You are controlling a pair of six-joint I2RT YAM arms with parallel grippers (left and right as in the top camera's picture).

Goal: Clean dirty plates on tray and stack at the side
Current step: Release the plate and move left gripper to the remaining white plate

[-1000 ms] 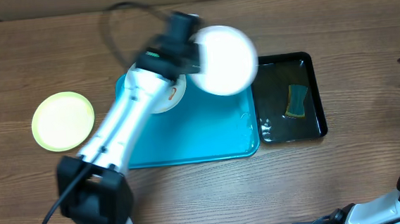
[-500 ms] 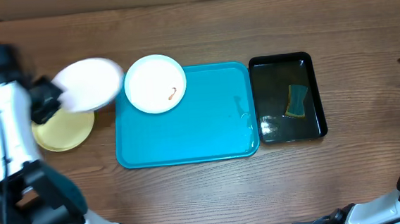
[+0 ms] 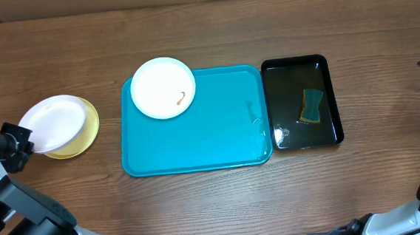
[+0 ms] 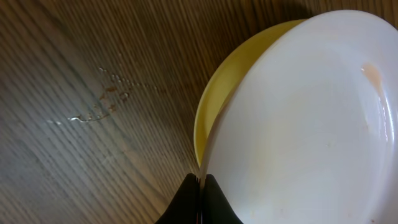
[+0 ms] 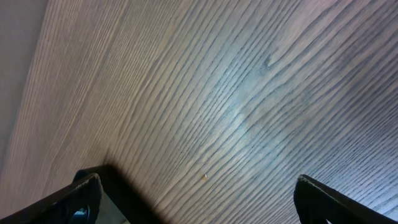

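Since the stack goes beside the tray, at the left of the overhead frame, the left gripper [image 4: 200,184] has its fingers pinched tight on the rim of a white plate [image 3: 53,122], holding it over the yellow-green plate [image 3: 90,129] that lies on the table [image 3: 211,28]. My guess is the edge grip keeps the fingers out from under, so the plate can go down flat. It sits offset toward the upper left, not centred, and I can't tell if it touches the lower plate. The held plate is glossy, shallow and round, with a faint orange trace near its rim in the wrist view, so it's possibly not fully clean. There are droplets [image 4: 99,109] on the wood grain beside it. The tray [image 3: 197,144] is smooth turquoise plastic with rounded corners and a raised rim, mid-frame. One smeared plate [image 3: 163,87] sits in its upper-left corner with a brown-orange squiggle, not yet cleaned. A black basin [image 3: 286,90] just right of the tray is wet, with a sponge [image 3: 312,106] in it. The right gripper [image 5: 196,186] has its fingers wide apart with nothing between them, over bare wood.
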